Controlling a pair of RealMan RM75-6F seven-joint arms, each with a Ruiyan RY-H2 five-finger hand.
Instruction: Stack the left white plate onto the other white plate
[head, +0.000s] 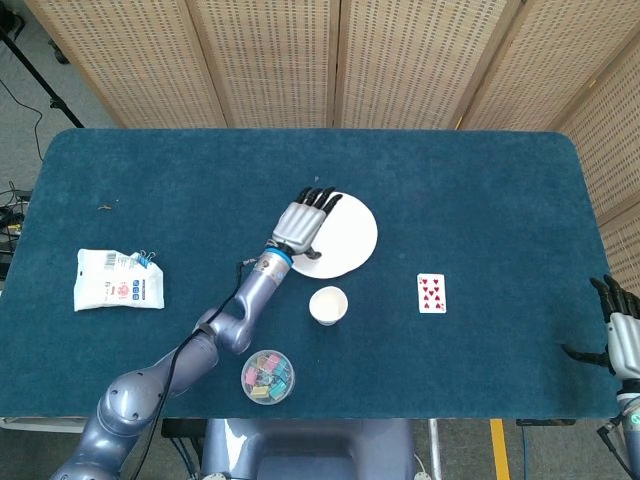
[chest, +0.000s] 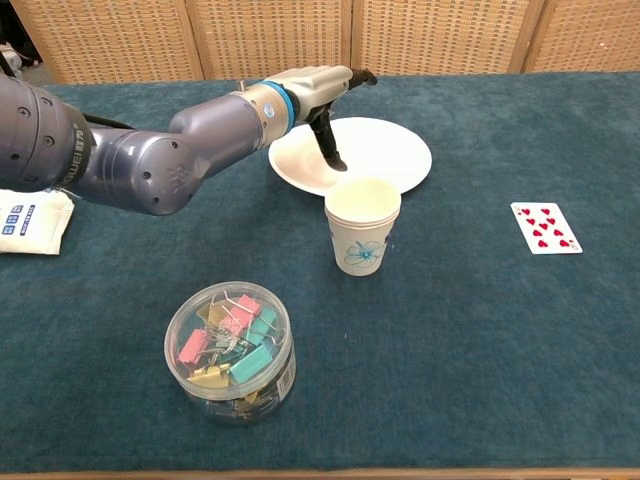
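The left hand (head: 305, 222), fingers apart and holding nothing, hovers over the stacked plates (head: 345, 240) (paper cup (chest: 362, 225) nearby), and a tub (chest: 231, 350) holds clips.

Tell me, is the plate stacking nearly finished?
Looks close. Only one white plate pile shows, so the plates seem already stacked, though I can't make out two rims. The left hand hovers over its left side, thumb pointing down. Left to do: pull that hand clear. The right hand sits idle.

Near side of plates (chest: 385, 160): paper cup (chest: 363, 225) standing just beside the rim, blocking.
Far side: table (head: 450, 190) lying open.
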